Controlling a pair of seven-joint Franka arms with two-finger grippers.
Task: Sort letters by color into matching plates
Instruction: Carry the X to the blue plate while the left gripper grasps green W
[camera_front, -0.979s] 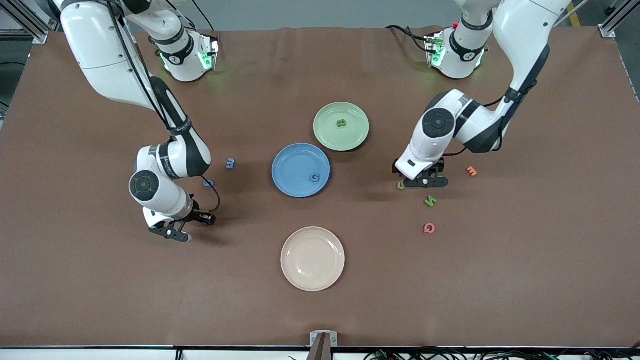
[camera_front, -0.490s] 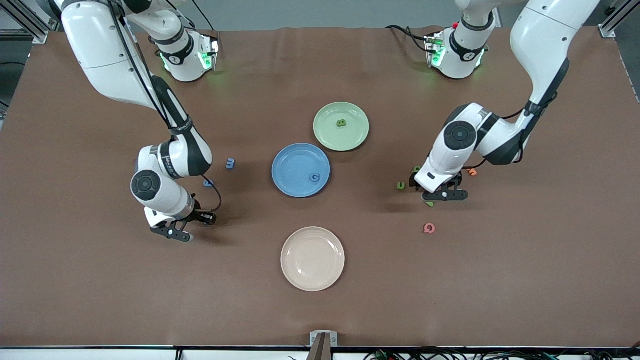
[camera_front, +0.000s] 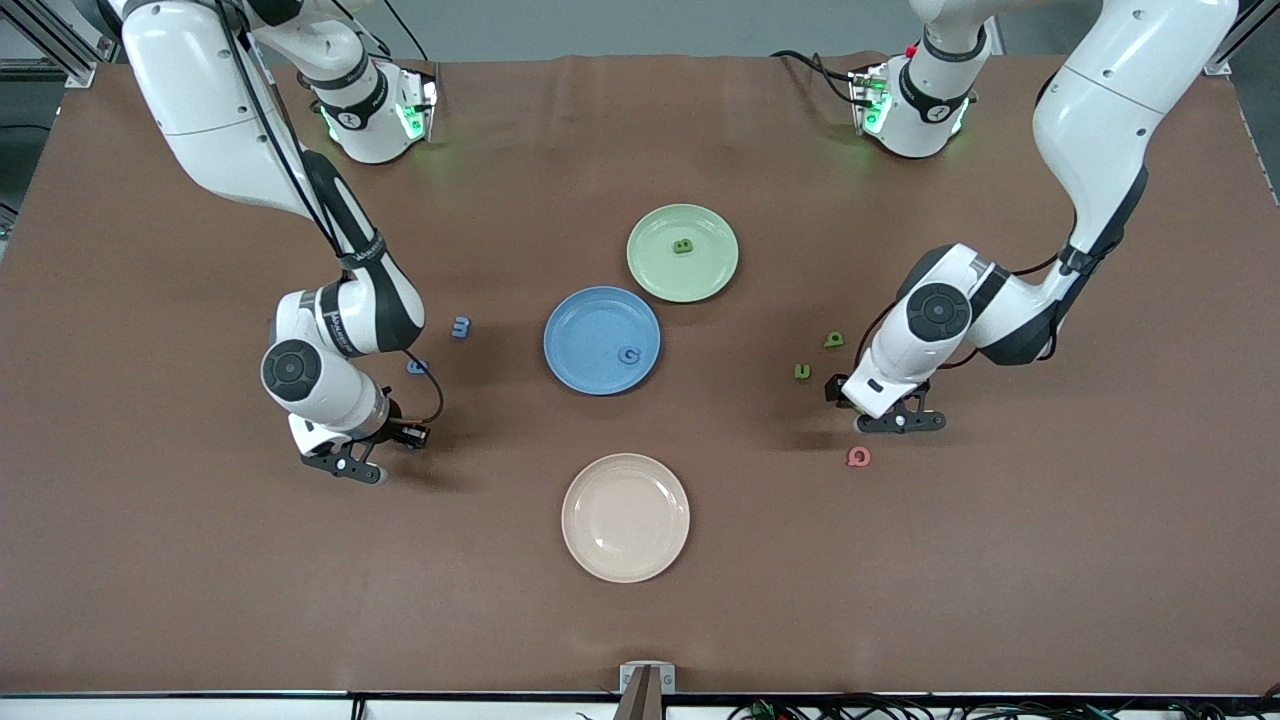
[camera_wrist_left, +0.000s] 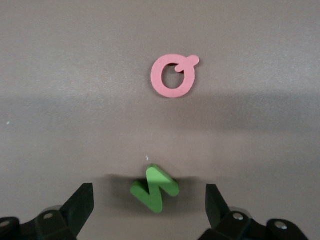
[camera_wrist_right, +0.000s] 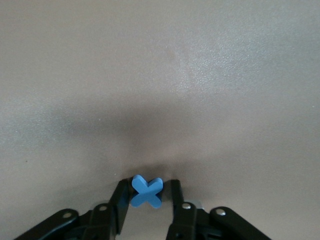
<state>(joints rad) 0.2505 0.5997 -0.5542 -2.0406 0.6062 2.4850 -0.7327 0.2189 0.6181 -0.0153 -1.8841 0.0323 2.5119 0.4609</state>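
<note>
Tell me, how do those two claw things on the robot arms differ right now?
The left tool stands wide open with a green N lying loose on the table between its fingers. The right tool is closing on a blue plus. The left tool works at its arm's end of the table beside a pink letter; the right tool is low at the right arm's end. Both are black and two-fingered.

Matt foam letters (camera_wrist_left: 155, 188); glossy plates (camera_front: 601, 340).
</note>
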